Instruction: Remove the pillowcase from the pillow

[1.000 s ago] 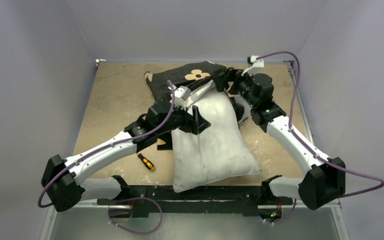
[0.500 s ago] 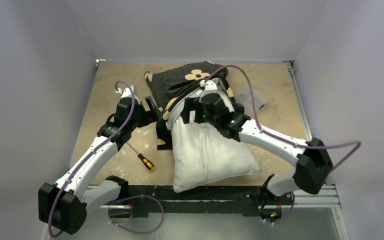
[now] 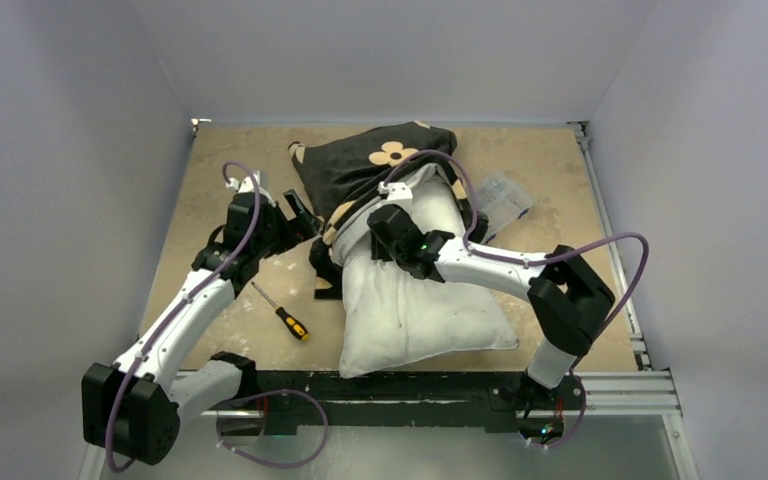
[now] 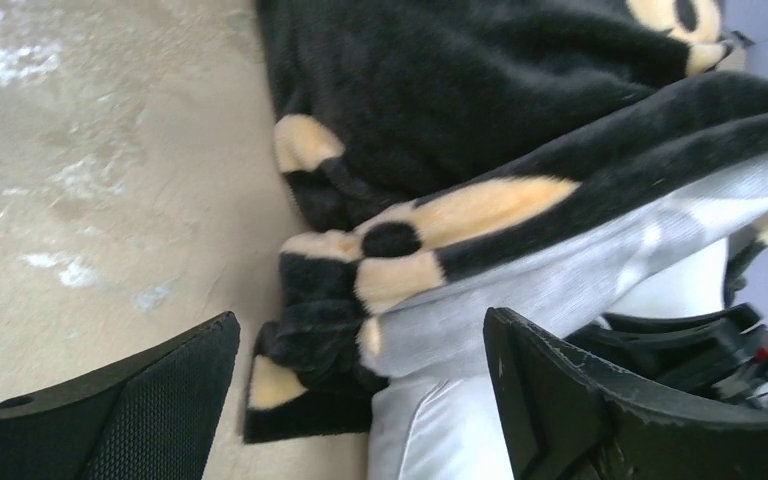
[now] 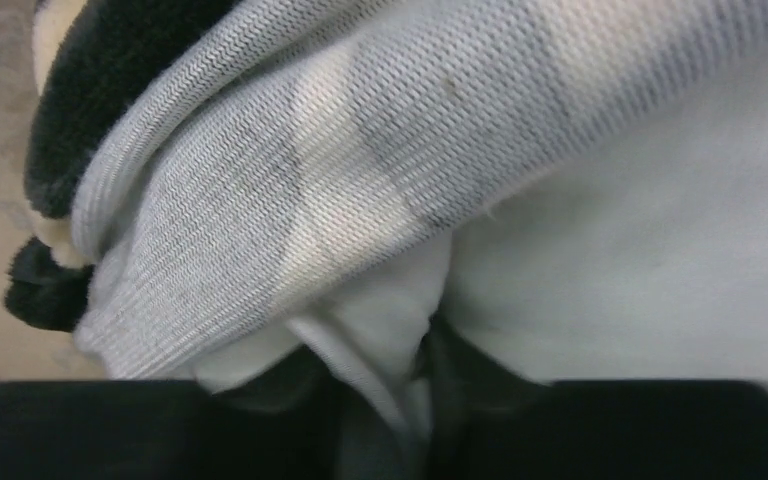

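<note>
Most of the pillow point(image 3: 420, 310) is out; the pillowcase point(image 3: 360, 165) covers only its far end.
The pulling-off step looks to be in hand. The left gripper point(image 4: 360, 330), jaws wide apart and holding nothing, hovers at the left edge of the cover's turned-back grey hem. The right gripper point(image 3: 380, 228) presses on the white cushion just near of that hem, a fold of its fabric between the fingers; whether it is clamped I cannot tell. Next, left should close on the hem and draw it away while right anchors the pillow.
</note>
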### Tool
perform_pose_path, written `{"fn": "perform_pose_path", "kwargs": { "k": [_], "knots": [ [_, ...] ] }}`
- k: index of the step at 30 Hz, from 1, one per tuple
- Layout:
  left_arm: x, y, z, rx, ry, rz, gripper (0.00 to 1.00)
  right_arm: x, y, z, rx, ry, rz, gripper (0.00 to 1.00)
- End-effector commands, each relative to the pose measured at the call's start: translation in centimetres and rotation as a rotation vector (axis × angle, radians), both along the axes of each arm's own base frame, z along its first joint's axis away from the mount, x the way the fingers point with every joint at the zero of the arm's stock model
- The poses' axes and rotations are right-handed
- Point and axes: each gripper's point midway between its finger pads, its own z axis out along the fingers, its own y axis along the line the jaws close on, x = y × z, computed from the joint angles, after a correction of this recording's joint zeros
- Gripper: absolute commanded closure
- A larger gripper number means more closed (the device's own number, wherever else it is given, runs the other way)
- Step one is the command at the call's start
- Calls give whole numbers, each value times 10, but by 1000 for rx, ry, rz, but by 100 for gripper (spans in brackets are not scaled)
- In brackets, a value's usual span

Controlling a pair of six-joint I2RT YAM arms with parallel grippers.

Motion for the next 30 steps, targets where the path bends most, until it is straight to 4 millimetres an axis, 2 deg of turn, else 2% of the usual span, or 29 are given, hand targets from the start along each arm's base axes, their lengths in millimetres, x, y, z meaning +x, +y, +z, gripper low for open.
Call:
{"fn": "perform_pose_path", "kwargs": {
  "k": [1,2,5,8,14,20,23,27,30],
  "knots": [
    [33,-18,44,-87,-101,-27,10,-12,-8,-26,-35,64,-8,87],
    [40,-20,41,-86,-90,-20,10,-12,-6,-17,-7,52,0,100],
    [61,-29,42,-127,-95,-11,11,-16,1,10,78,12,43,100],
    [74,-48,40,-230,-100,-41,13,-19,3,30,129,-28,71,100],
    [96,-64,24,-301,-90,-58,29,-22,-3,25,144,-27,60,100],
    [101,-75,0,-323,-37,-84,44,-25,0,31,179,-39,78,100],
    [101,-85,0,-337,-34,-106,44,-24,1,30,179,-42,78,100],
    [101,-100,2,-263,-46,-114,44,-23,0,25,168,-38,68,100],
    [103,-101,-2,-236,-38,-98,55,-23,-1,26,173,-38,61,100]
  ]
}}
